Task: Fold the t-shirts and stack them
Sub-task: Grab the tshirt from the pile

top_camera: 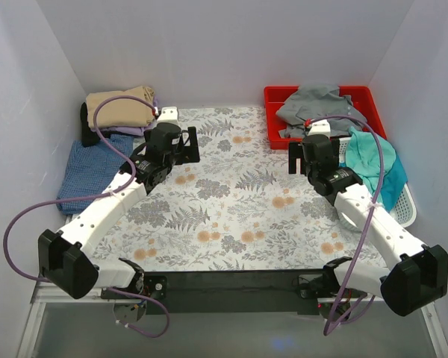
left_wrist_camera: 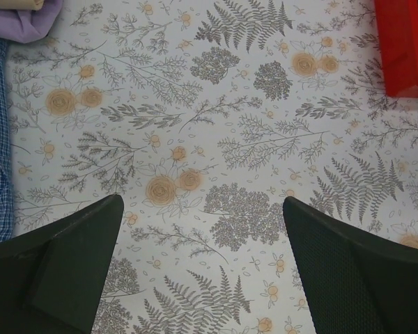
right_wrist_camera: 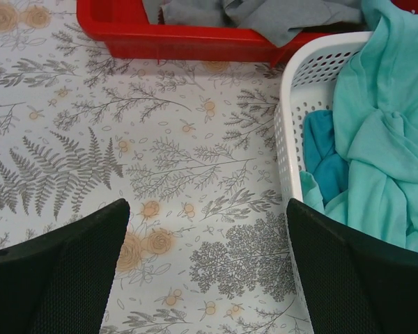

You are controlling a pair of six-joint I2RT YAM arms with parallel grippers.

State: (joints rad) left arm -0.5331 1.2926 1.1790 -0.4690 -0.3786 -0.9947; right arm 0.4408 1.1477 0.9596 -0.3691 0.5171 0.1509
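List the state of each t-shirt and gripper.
Left gripper: open, empty.
Right gripper: open, empty.
Mint green cotton t-shirt: crumpled, draped over white plastic basket.
Teal cotton t-shirt: bunched inside the basket.
Grey cotton t-shirt: crumpled in red plastic bin.
Tan cotton t-shirt: folded.
Blue cotton t-shirt: laid flat.

Reckoned from the middle of the table (top_camera: 224,216) in the top view, a pile of folded t-shirts (top_camera: 121,108) sat at ten o'clock, in the back-left corner. A spread t-shirt (top_camera: 86,175) lay at nine o'clock, just in front of the pile. The bin (top_camera: 271,119) stood at one o'clock with a loose t-shirt (top_camera: 313,104) in it. The basket (top_camera: 409,209) stood at three o'clock, just beside the bin, holding a draped t-shirt (top_camera: 369,153) over a lower t-shirt (top_camera: 394,186).
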